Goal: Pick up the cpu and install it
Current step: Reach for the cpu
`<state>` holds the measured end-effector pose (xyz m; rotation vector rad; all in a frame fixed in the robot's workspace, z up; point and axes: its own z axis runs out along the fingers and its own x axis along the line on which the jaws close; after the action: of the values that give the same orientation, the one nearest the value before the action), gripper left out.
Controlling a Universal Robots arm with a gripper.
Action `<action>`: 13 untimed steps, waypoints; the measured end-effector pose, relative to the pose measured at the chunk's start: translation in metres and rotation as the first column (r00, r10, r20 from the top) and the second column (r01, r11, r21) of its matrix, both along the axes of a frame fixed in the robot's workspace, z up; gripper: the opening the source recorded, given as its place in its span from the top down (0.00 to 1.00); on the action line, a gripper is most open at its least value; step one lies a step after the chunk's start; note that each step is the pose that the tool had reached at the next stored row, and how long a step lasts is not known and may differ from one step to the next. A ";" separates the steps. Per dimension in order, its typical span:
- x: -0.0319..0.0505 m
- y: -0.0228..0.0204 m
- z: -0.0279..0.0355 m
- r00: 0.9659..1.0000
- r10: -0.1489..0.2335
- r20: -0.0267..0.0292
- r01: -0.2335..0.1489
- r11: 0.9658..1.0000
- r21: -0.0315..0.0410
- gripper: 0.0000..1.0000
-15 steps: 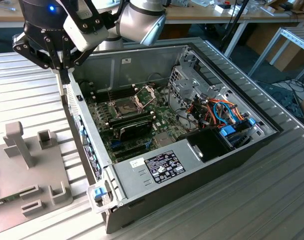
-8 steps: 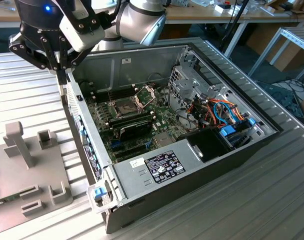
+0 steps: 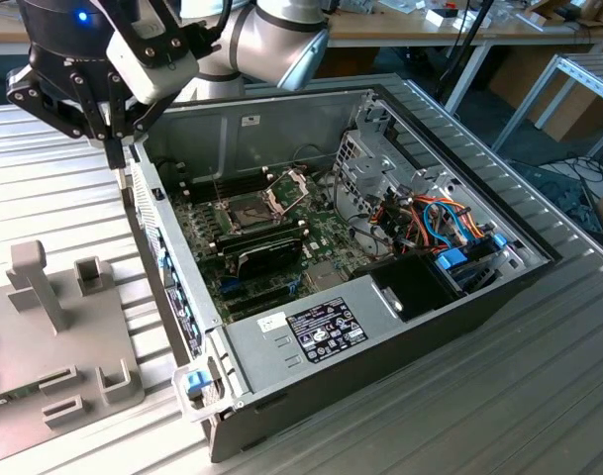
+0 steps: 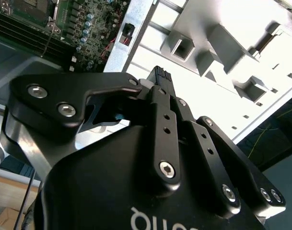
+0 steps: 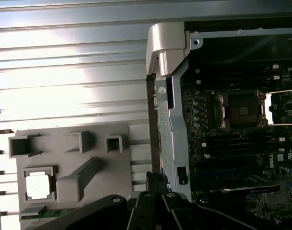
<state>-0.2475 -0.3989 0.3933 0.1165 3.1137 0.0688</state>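
Open computer case (image 3: 242, 134) and grey fixture tray (image 5: 64, 160), with the gripper (image 5: 155, 178) above the case's edge between them, fingers pinched together and empty. The cpu (image 5: 39, 186) lies in a tray recess; a clean pick likely needs a level grasp on its edges.

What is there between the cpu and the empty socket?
In the first wrist view, the grey holder's blocks and the case's side wall separate the cpu from the socket.
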 end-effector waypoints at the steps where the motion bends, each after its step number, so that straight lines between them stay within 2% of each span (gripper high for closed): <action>1: -0.0014 0.0000 0.0000 1.000 0.000 0.000 0.000 1.000 0.000 0.89; 10: -0.0096 0.0000 0.0000 1.000 0.000 0.000 0.000 1.000 0.000 0.89; 13: -0.0162 0.0000 0.0000 1.000 0.000 0.000 0.000 1.000 0.000 0.89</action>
<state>-0.2637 -0.3989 0.3933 0.1166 3.1137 0.0689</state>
